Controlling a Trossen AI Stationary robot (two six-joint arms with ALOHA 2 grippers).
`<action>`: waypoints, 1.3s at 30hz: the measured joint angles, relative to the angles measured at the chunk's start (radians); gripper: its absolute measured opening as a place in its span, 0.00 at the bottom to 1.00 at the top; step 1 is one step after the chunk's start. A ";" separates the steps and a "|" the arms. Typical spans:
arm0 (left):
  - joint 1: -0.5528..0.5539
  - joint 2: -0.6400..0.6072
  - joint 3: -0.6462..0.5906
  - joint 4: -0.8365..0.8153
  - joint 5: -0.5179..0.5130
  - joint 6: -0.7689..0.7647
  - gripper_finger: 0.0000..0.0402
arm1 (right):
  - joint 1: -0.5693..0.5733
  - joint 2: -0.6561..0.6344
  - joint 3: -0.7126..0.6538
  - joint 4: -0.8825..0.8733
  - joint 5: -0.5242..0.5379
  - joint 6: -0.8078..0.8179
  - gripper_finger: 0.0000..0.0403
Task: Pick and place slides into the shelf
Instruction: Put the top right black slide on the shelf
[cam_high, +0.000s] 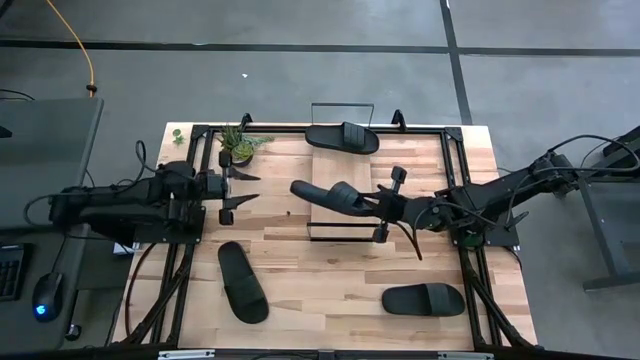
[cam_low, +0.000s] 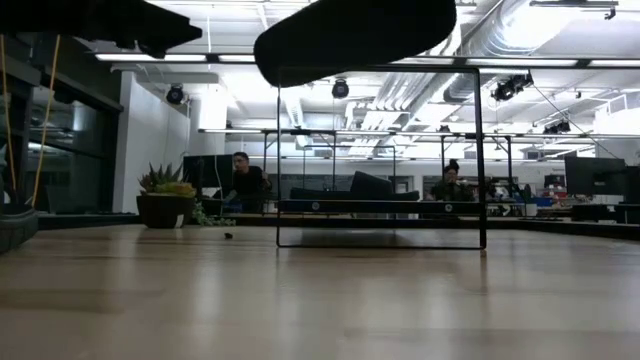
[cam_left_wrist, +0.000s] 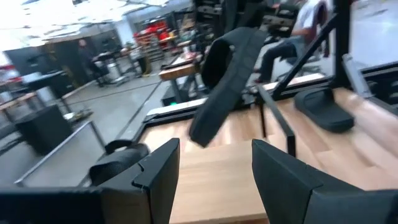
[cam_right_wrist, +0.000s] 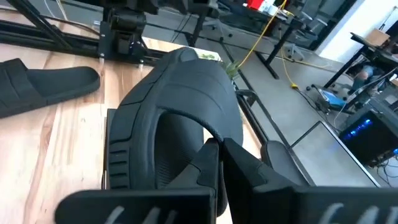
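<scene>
Right gripper (cam_high: 384, 208) clamps the held slide (cam_high: 330, 195) by its strap above the shelf (cam_high: 340, 190), looks light, flexy foam so strap grip suits; left gripper (cam_high: 240, 187) moves with fingers apart, far left.

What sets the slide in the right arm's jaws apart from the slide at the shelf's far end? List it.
The held slide is off the surface, clamped by its strap in the right gripper above the shelf; the far slide lies flat, ungripped. The held one sits angled; the far one lies crosswise. Both are matching black.
</scene>
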 joint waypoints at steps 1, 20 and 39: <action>0.026 0.011 -0.010 0.029 0.043 -0.008 0.46 | 0.000 0.000 0.000 0.001 -0.003 -0.002 0.00; 0.191 0.362 -0.073 0.461 0.444 -0.130 0.46 | -0.066 0.051 0.000 0.147 -0.226 -0.078 0.00; 0.191 0.500 -0.074 0.579 0.557 -0.146 0.46 | -0.065 0.057 0.000 0.154 -0.228 -0.081 0.00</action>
